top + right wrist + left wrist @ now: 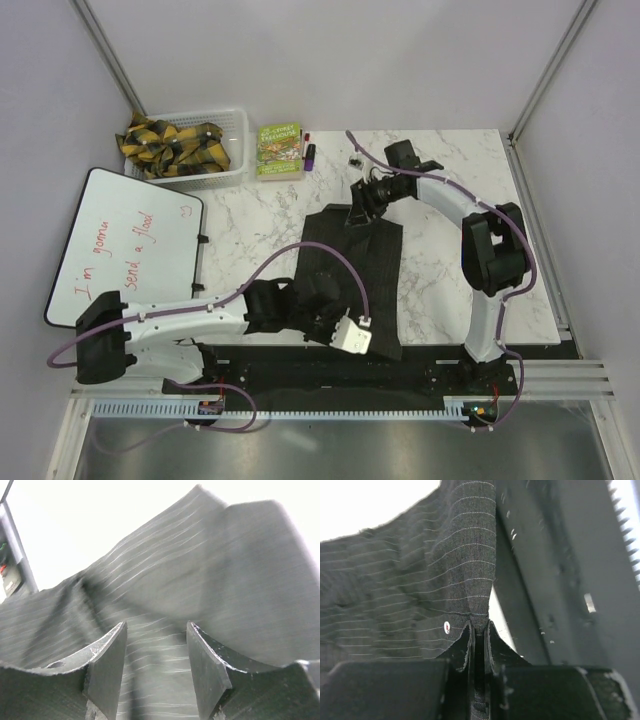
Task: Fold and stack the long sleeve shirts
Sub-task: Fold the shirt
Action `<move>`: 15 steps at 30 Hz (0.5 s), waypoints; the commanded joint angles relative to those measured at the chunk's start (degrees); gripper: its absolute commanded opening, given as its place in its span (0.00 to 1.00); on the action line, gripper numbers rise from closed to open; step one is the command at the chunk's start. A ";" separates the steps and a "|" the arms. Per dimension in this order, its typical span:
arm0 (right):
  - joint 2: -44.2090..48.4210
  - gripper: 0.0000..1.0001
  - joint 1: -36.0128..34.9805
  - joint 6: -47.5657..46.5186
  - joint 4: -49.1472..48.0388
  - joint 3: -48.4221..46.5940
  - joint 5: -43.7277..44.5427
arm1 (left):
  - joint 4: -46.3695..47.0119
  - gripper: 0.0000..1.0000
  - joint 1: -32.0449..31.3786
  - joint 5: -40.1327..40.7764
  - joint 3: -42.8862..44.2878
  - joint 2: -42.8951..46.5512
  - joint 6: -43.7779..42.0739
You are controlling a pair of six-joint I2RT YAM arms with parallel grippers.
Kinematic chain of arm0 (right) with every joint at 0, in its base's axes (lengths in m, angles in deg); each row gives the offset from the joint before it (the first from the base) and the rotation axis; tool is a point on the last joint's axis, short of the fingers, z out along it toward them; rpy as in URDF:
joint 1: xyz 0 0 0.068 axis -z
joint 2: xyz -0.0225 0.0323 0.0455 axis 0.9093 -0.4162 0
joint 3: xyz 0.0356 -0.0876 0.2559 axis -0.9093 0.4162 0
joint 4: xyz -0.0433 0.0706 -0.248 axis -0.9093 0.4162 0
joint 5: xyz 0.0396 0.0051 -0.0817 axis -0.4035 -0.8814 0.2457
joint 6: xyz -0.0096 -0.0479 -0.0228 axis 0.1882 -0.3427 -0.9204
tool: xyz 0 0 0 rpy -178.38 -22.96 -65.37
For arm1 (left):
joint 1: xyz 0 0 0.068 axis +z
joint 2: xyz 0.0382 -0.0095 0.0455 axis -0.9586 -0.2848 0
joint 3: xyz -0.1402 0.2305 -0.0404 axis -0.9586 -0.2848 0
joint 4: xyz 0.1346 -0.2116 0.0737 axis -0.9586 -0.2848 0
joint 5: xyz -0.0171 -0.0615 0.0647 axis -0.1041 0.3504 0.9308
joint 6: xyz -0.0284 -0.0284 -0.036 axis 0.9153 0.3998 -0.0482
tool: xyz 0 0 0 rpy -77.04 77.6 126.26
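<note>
One long sleeve shirt (pixel 372 268) of dark finely striped cloth lies partly folded down the middle of the marble table. At its near edge, my left gripper (pixel 322 322) is shut on a pinch of the cloth. In the left wrist view the striped shirt (pixel 420 580) rises out of the closed left gripper (pixel 479 625). My right gripper (pixel 360 208) is at the shirt's far edge. In the right wrist view the right gripper (pixel 156 627) stands open, and the shirt (pixel 175 580) lies just beyond its fingers, blurred.
A white basket (pixel 240 120) holding yellow-and-black cloth stands at the back left. A green book (pixel 279 148) and a purple marker (pixel 310 153) lie beside it. A whiteboard (pixel 125 250) with red writing covers the left side.
</note>
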 commanded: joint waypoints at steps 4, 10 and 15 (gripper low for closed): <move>-10.35 0.57 3.35 -3.14 2.44 -13.44 6.54 | -16.27 0.02 5.71 -9.75 16.81 -2.75 5.32; -15.45 0.50 2.91 -3.30 2.07 -13.44 4.98 | -14.53 0.02 19.25 -12.31 25.34 -12.68 -5.04; -14.49 0.43 2.30 -5.24 1.99 -8.96 1.63 | -5.51 0.02 25.51 -10.56 31.07 -22.96 -11.98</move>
